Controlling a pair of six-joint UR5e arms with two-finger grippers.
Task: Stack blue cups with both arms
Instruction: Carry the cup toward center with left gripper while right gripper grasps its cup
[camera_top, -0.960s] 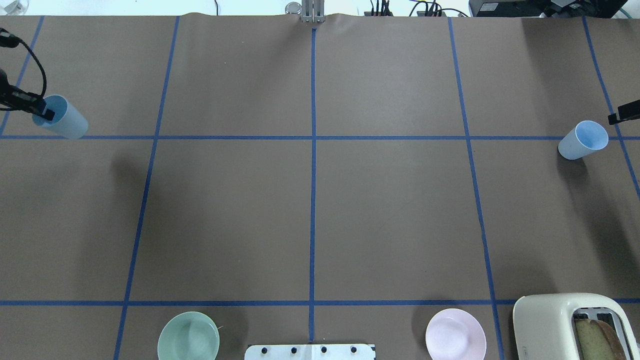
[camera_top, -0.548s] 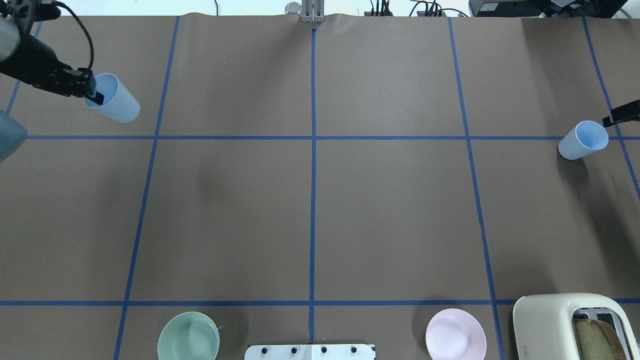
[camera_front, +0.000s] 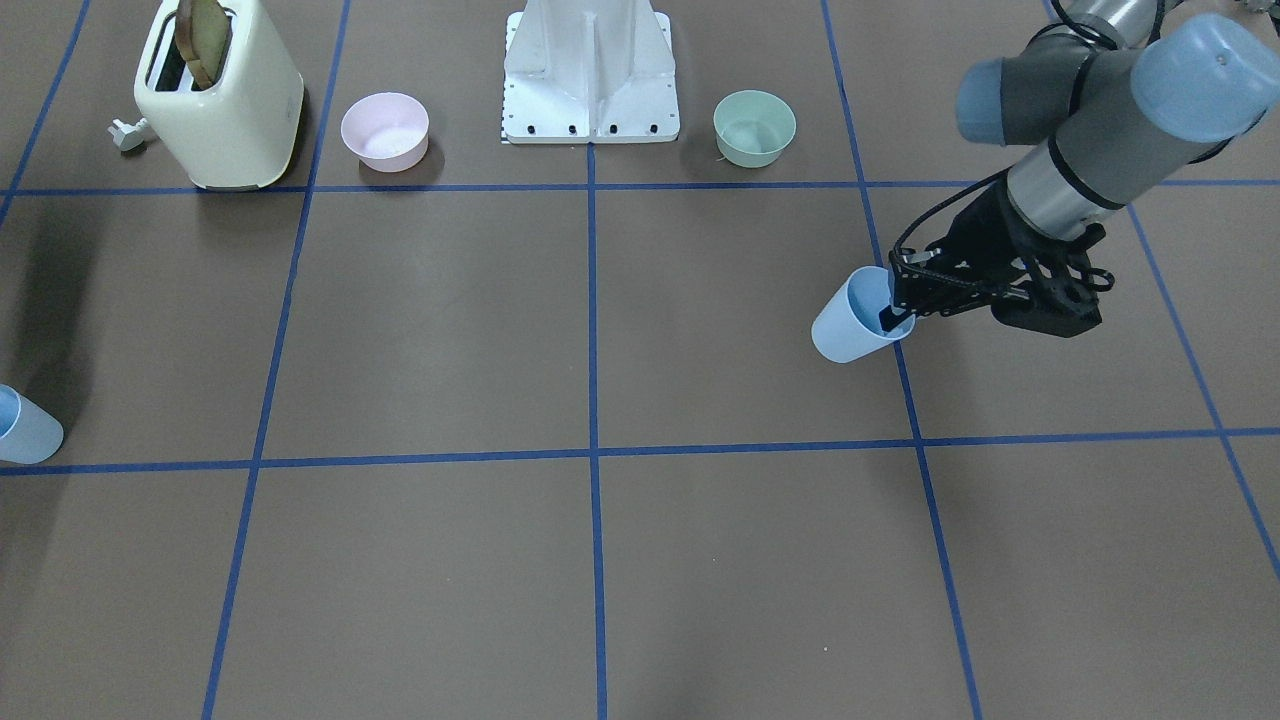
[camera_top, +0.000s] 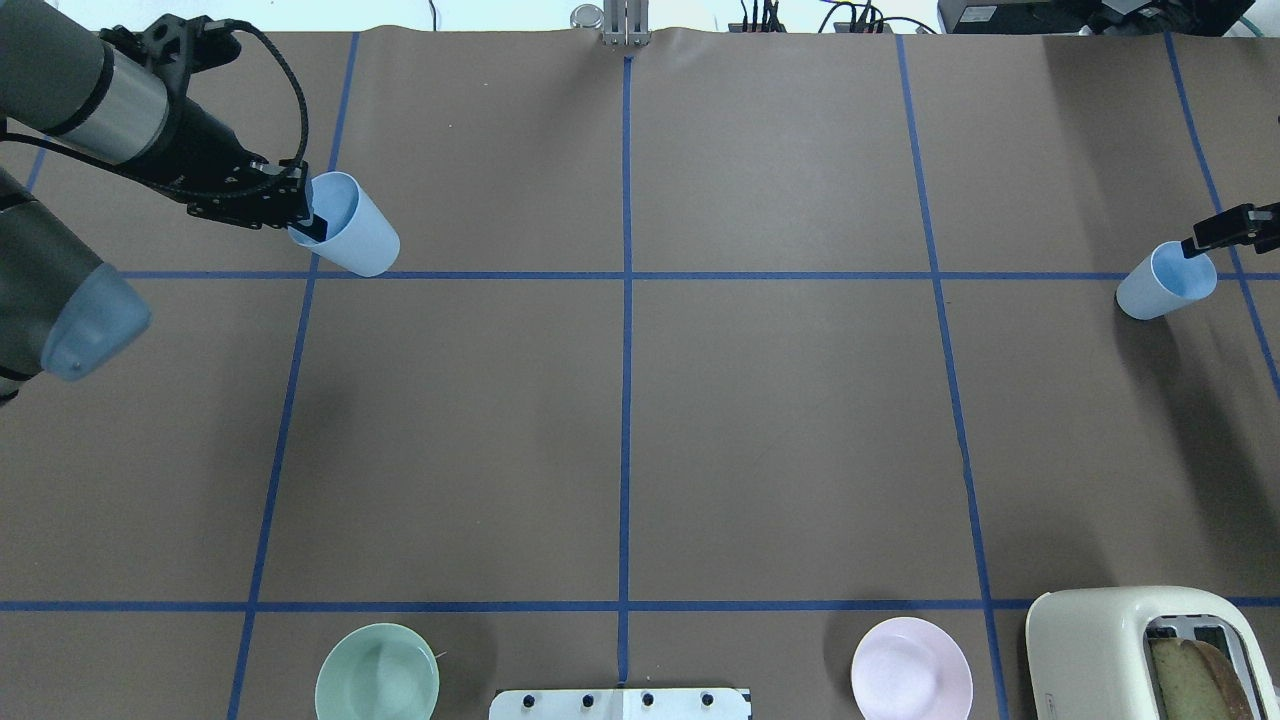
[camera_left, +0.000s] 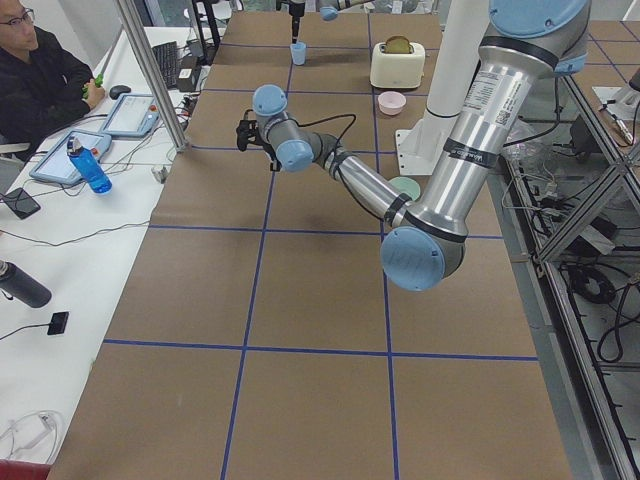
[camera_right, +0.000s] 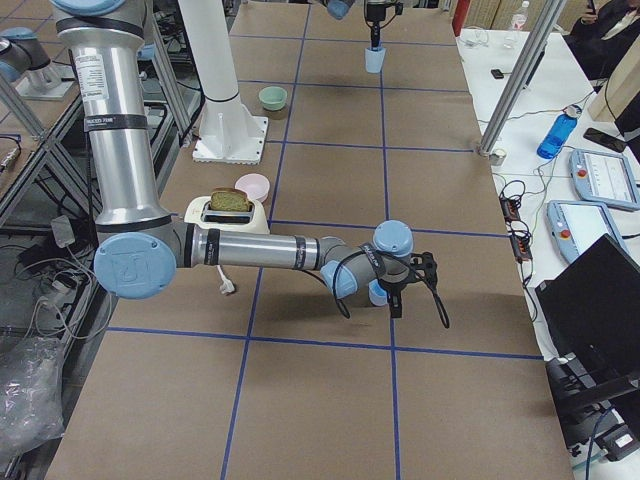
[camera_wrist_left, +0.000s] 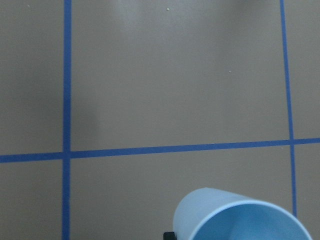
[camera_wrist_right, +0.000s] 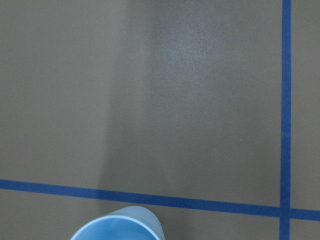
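**Two-arm rig at a brown paper surface** (camera_top: 780, 420) ruled into a grid by blue tape lines (camera_top: 627, 400)

**Containers.**
- The left blue cup (camera_top: 352, 238) has one finger of the left tool (camera_top: 308, 226) inside its mouth and the other outside, so the tool is closed on the rim.
- The right blue cup (camera_top: 1160, 285) shows its bright blue inside, with a black finger of the right tool (camera_top: 1198, 243) at its rim. Whether that tool has closed on it cannot be told.
- A green bowl (camera_top: 377, 672) and a pink bowl (camera_top: 911, 682) sit at the robot-side edge, either side of the white pedestal (camera_front: 590, 70), each with its inner floor in full view.
- A cream toaster (camera_front: 225, 115) at the robot-side right corner holds a slice of bread (camera_front: 203, 35) in one slot.

**Orientation.** Both cups are mouth up, with the long axis near vertical. The left one hangs under its tool toward the far left corner; it is clear of the surface. The right one is close to the right edge, in the far half.

**Room.** Along the far edge is a white desk (camera_left: 60, 260) with a seated operator (camera_left: 40, 80), tablets (camera_left: 140, 112) and a blue bottle (camera_left: 88, 165)
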